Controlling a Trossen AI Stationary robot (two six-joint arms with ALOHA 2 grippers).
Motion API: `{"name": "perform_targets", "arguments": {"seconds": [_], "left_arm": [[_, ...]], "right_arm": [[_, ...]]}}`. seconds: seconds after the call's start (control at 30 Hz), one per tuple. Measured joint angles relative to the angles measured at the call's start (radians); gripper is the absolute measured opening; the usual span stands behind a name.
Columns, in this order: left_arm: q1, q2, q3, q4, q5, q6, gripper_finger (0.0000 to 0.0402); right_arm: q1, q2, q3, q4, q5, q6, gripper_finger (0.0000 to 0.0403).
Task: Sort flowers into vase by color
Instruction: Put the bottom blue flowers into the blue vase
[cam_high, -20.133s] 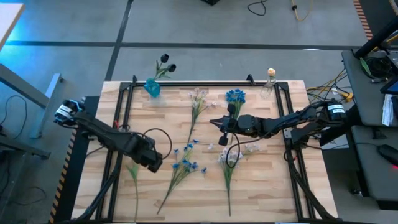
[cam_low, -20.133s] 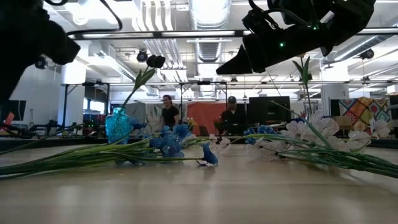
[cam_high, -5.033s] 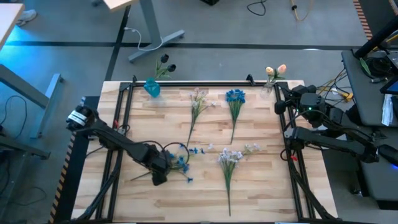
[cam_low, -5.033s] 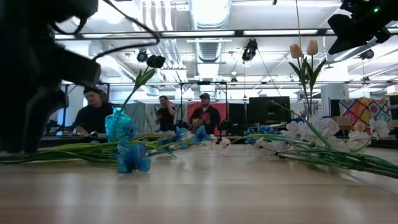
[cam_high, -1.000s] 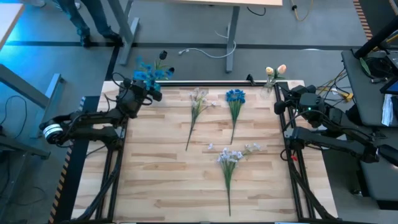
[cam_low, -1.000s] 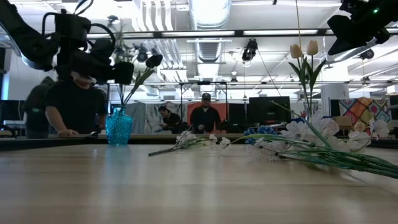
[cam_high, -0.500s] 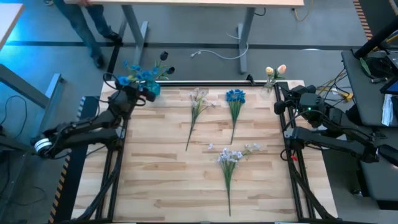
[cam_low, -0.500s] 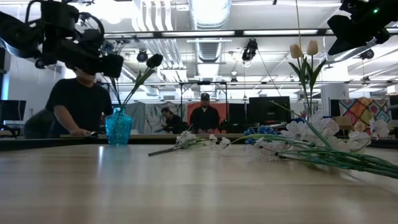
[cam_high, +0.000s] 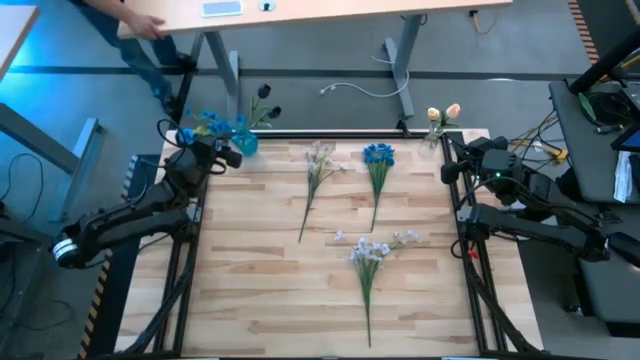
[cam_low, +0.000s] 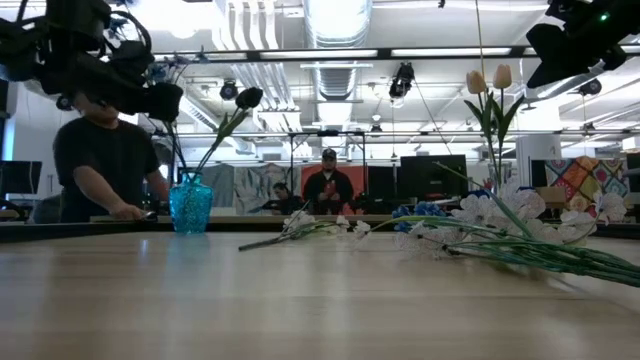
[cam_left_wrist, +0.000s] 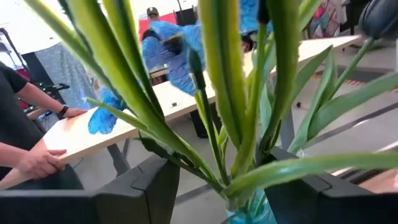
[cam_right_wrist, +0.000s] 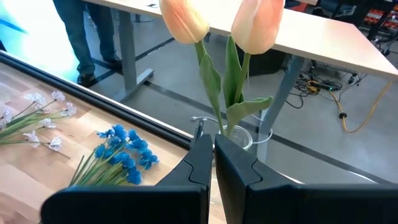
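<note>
A blue sprig stands in the blue vase at the table's far left corner, its stems seen among green leaves between the left gripper's dark fingers in the left wrist view. That gripper is open and has let go of the stems. A dark flower is already standing in the blue vase.

At the far right corner, two peach tulips are standing in a clear vase, so that colour appears to be done. The right gripper is parked just beside it, fingers pressed together on nothing in the right wrist view.

Three sprigs are left lying on the table: a white sprig and a second blue sprig near the far edge, and another white sprig nearer the middle. No third vase for the white ones can be seen. The task is judged roughly half finished. A person is seen behind the table.
</note>
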Motion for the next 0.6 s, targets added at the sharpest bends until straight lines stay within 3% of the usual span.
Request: {"name": "perform_targets", "arguments": {"seconds": [0.3, 0.6], "left_arm": [[0.000, -0.034, 0.042, -0.095, -0.002, -0.029, 0.0193], [0.019, 0.138, 0.249, -0.222, 0.004, 0.009, 0.0181]], "right_arm": [[0.000, 0.000, 0.000, 0.019, -0.001, -0.008, 0.0013], [0.000, 0.000, 0.000, 0.018, -0.002, -0.009, 0.0013]]}}
